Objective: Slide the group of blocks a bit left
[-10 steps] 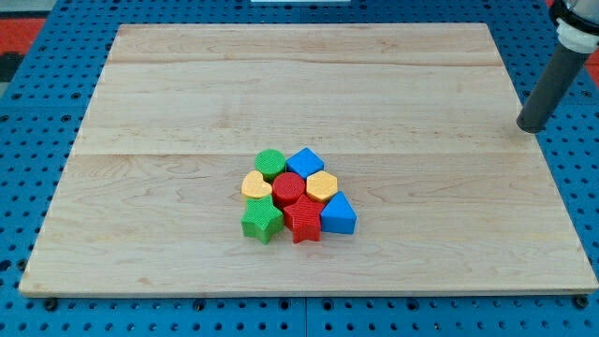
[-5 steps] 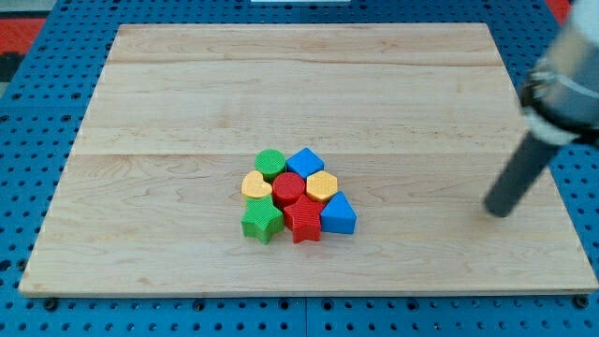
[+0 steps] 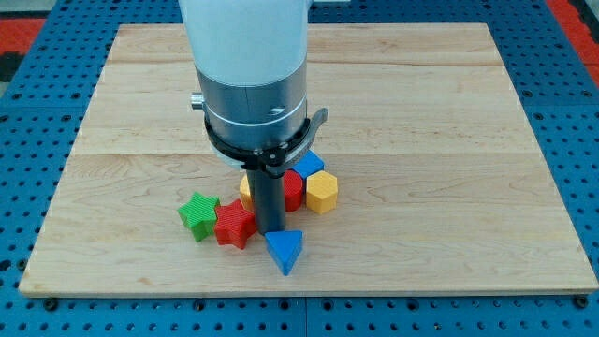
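Sitting mid-cluster: my tip (image 3: 272,230) has green star (image 3: 199,215), red star (image 3: 234,225) on the view's left, yellow hexagon (image 3: 321,192) right, blue triangle (image 3: 284,250) below. No claw fitted, just rod.

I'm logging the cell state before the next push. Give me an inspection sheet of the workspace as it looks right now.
Surface: wooden board on a blue pegboard base.
Job's things: green star block and red star block touching at the view's left; blue triangle block alone nearest the view's bottom; yellow hexagon block, red block and blue block clustered by the rod; another yellow block mostly hidden.
Clutter: nothing seen.
Grippers: none; my tip sits inside the group, right of the red star, just above the blue triangle.
Cables: nothing seen.
Surroundings: red patches at the top corners.
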Controlling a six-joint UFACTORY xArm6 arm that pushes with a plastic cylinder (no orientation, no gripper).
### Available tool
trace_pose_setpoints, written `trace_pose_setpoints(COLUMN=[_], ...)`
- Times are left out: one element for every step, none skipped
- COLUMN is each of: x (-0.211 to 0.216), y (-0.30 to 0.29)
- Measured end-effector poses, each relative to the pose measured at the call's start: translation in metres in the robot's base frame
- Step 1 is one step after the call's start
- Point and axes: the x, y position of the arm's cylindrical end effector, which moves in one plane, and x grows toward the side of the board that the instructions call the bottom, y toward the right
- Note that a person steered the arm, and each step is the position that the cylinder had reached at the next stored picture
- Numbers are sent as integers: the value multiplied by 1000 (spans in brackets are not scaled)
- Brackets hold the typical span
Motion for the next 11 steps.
trace_pose_setpoints(x=[0,-5,-14,-15,-15,-15,-5,-34,-38,-37,-33], y=[-11,-32,-45,-26,28,80,124,153,77,2,-2])
